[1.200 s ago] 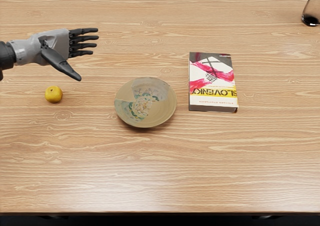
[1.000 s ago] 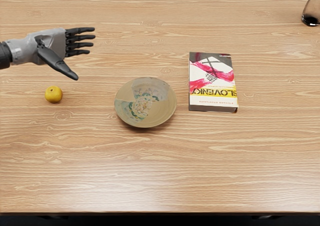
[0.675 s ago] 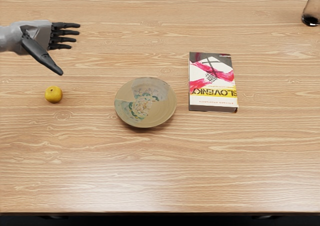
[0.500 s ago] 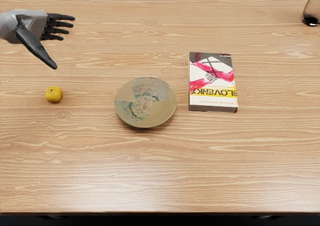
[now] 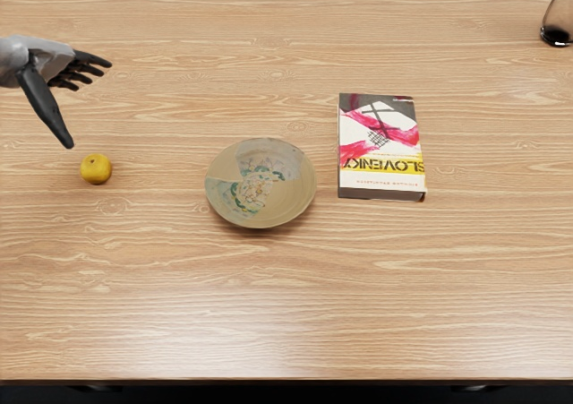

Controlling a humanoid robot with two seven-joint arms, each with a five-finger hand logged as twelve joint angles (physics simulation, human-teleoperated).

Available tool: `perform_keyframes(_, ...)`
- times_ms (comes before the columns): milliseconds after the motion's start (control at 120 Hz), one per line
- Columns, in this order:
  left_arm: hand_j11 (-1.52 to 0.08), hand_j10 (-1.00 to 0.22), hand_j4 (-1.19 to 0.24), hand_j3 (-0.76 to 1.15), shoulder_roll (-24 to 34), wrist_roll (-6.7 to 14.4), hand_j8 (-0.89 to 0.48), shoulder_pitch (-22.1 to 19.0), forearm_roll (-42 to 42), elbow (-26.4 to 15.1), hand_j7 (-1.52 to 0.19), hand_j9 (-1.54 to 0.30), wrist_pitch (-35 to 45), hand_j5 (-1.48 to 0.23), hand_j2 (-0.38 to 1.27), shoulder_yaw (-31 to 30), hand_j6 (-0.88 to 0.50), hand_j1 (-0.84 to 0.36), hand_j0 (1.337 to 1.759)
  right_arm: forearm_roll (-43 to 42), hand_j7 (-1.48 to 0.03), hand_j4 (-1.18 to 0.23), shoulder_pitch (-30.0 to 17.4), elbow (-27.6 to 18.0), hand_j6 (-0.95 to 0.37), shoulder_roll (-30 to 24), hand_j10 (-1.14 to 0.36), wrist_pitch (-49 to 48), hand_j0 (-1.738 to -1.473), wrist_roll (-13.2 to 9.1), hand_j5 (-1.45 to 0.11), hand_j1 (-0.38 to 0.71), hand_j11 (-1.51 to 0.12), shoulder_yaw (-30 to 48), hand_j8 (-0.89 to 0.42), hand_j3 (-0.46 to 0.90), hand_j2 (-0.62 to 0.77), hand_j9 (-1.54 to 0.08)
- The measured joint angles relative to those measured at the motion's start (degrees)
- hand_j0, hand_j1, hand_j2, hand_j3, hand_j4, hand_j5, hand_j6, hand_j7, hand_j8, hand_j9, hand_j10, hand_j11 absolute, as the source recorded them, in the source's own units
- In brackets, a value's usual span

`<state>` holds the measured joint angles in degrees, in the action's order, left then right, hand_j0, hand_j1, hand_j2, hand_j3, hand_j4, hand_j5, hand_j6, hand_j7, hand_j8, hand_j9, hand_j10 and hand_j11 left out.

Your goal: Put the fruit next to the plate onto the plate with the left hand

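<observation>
Left hand (image 5: 45, 64), wrist cropped, spread wide and empty near fruit (image 5: 96, 168); corner shape a dark glassy object.

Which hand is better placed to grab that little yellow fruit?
The left hand: it hovers open just behind the fruit, left of the plate. The right arm is not in view.

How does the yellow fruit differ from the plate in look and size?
The yellow fruit is small and ball-shaped; the plate is far wider and shallow. The fruit is plain yellow; the plate is beige with a greenish pattern inside. Both rest on the wooden table, apart.
</observation>
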<state>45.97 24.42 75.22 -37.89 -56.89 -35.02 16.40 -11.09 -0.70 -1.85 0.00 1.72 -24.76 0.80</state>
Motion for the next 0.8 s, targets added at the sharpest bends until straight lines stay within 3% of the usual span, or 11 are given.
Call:
perform_keyframes(300, -0.02, -0.02, -0.02, 0.00, 0.3, 1.7, -0.02, 0.7, -4.3, -0.5, -0.02, -0.02, 0.0, -0.02, 0.00, -0.6, -0.02, 0.33, 1.658, 0.0, 0.00, 0.00, 0.0, 0.0, 0.00, 0.0, 0.00, 0.0, -1.658, 0.0, 0.00, -0.35, 0.00, 0.0, 0.00, 0.00, 0.00, 0.00)
perform_keyframes(458, -0.02, -0.02, -0.02, 0.00, 2.7, 2.0, -0.02, 4.9, -4.6, -5.8, -0.02, -0.02, 0.0, -0.02, 0.00, -6.4, -0.02, 0.33, 1.658, 0.0, 0.00, 0.00, 0.0, 0.0, 0.00, 0.0, 0.00, 0.0, -1.658, 0.0, 0.00, -0.35, 0.00, 0.0, 0.00, 0.00, 0.00, 0.00)
perform_keyframes(642, -0.02, -0.02, -0.02, 0.00, 3.1, 2.1, -0.02, 5.8, -4.6, -10.5, -0.02, -0.02, 0.0, -0.02, 0.00, -11.1, -0.02, 0.33, 1.658, 0.0, 0.00, 0.00, 0.0, 0.0, 0.00, 0.0, 0.00, 0.0, -1.658, 0.0, 0.00, -0.35, 0.00, 0.0, 0.00, 0.00, 0.00, 0.00)
perform_keyframes(800, -0.02, -0.02, -0.02, 0.00, 3.0, 2.1, -0.02, 6.1, -6.6, -12.2, -0.02, -0.02, 0.0, -0.02, 0.00, -12.9, -0.02, 0.33, 1.658, 0.0, 0.00, 0.00, 0.0, 0.0, 0.00, 0.0, 0.00, 0.0, -1.658, 0.0, 0.00, -0.35, 0.00, 0.0, 0.00, 0.00, 0.00, 0.00)
